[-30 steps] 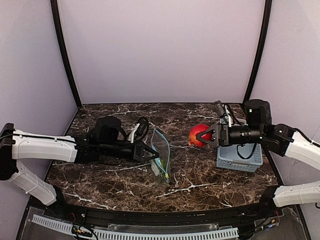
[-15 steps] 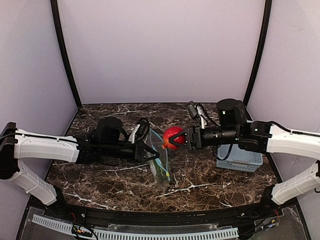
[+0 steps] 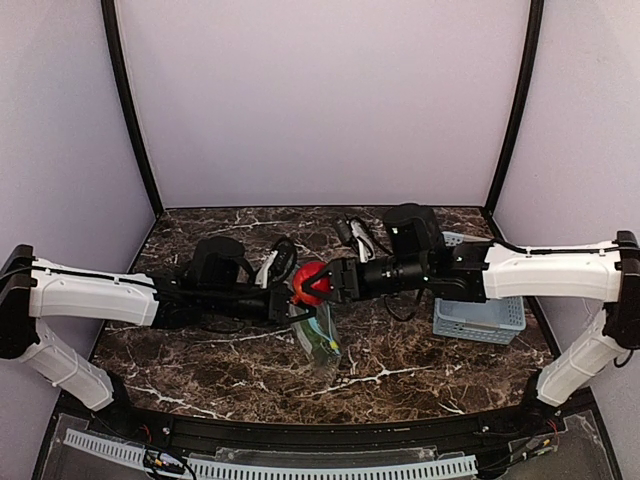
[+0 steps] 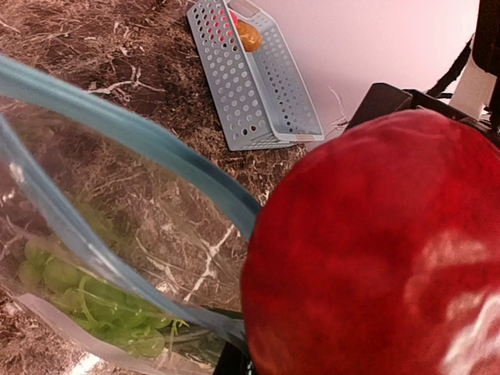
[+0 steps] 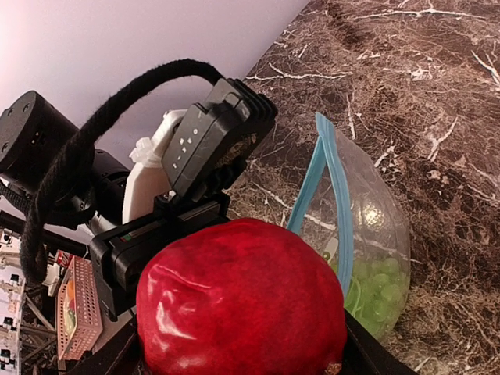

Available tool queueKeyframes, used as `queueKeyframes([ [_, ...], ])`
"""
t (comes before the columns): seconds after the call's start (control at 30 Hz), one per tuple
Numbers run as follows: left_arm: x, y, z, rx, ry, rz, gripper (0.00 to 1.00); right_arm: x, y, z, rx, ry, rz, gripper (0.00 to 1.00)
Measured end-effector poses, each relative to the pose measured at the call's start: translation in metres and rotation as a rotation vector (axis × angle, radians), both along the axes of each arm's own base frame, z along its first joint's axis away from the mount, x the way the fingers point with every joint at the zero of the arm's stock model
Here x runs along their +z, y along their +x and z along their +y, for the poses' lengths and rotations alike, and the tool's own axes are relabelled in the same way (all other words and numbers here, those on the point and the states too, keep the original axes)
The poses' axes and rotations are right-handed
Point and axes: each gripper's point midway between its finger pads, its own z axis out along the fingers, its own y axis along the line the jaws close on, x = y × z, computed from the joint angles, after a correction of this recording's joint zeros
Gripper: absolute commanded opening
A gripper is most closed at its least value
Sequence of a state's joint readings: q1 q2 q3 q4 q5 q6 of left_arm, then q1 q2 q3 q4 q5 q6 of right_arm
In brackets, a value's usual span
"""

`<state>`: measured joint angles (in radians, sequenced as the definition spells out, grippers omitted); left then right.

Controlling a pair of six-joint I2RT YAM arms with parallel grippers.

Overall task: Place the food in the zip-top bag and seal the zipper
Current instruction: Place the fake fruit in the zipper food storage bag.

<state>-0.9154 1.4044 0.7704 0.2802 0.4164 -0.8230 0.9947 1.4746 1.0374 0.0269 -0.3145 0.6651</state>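
The clear zip-top bag (image 3: 323,338) stands on the marble with its mouth held up. My left gripper (image 3: 291,306) is shut on its rim by the teal-blue zipper (image 5: 323,186). A green grape bunch (image 4: 94,291) lies in the bottom of the bag. My right gripper (image 3: 316,284) is shut on a round red fruit (image 5: 242,301) and holds it right at the bag's open mouth, above the left fingers. In the left wrist view that red fruit (image 4: 375,250) fills the right side and hides the jaws. A brown-orange fruit (image 4: 248,35) lies in the basket.
A light-blue plastic basket (image 3: 482,320) sits on the right of the table, under the right forearm. A black frame and pale walls enclose the marble top. The two arms meet near the table's middle.
The right arm has carried the red fruit leftward from beside the basket to the bag's mouth. The left arm and the bag have stayed where they were.
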Motion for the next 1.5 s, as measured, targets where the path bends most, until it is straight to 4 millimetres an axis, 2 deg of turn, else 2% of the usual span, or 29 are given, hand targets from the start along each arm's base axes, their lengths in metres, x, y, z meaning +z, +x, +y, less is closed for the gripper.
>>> queueKeyframes([
  [0.23, -0.011, 0.005, 0.007, 0.038, 0.030, 0.006, 0.01, -0.008, 0.006, 0.007, -0.024, -0.046, 0.024, 0.59],
  [0.63, -0.023, 0.004, 0.017, 0.073, 0.059, 0.015, 0.01, -0.043, 0.007, -0.005, -0.065, -0.198, 0.079, 0.58],
  [1.1, -0.027, 0.006, 0.034, 0.134, 0.091, 0.012, 0.01, -0.047, 0.014, 0.008, -0.032, -0.308, 0.022, 0.57],
  [1.2, -0.031, 0.005, 0.038, 0.145, 0.111, 0.018, 0.01, -0.054, 0.019, 0.006, -0.044, -0.360, 0.004, 0.57],
  [1.27, -0.027, 0.002, 0.039, 0.135, 0.102, 0.016, 0.01, -0.069, 0.026, -0.003, -0.073, -0.425, -0.004, 0.57],
  [1.37, -0.009, -0.002, 0.036, 0.119, 0.053, -0.010, 0.01, -0.090, 0.029, -0.010, -0.087, -0.498, 0.006, 0.57],
  [1.5, -0.001, -0.003, 0.036, 0.113, 0.031, -0.022, 0.01, -0.091, 0.030, -0.009, -0.073, -0.518, -0.014, 0.58],
])
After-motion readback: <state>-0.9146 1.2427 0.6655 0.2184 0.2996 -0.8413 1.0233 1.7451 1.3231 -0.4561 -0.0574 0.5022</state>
